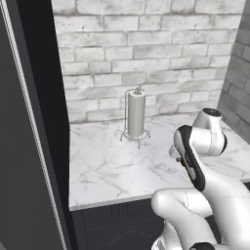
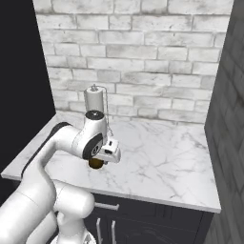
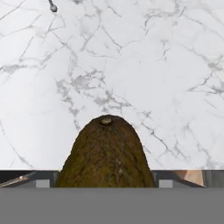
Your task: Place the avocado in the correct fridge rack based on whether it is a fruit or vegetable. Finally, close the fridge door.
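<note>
Marble counter (image 2: pixel 162 157) lies under the claw; paper towel holder (image 1: pixel 136 116) stands beyond it by the brick wall. Arm folded, elbow high, wrist pointing down. Claw (image 2: pixel 98 162) grips the avocado (image 3: pixel 106 153) between its fingers (stem end points away from the palm), above the counter.

Bench (image 2: pixel 167 157) marble mostly bare to the right and front of the arm, open room there. Paper towel holder (image 1: pixel 136 117) stands upright near the back brick wall (image 1: pixel 146 53), well apart from the front edge. Dark tall panel (image 1: pixel 29 146) closes the left side. Grey side wall (image 2: pixel 226 119) bounds the right. Avocado (image 3: pixel 106 153) sits close under the hand, marble beyond it bare.
</note>
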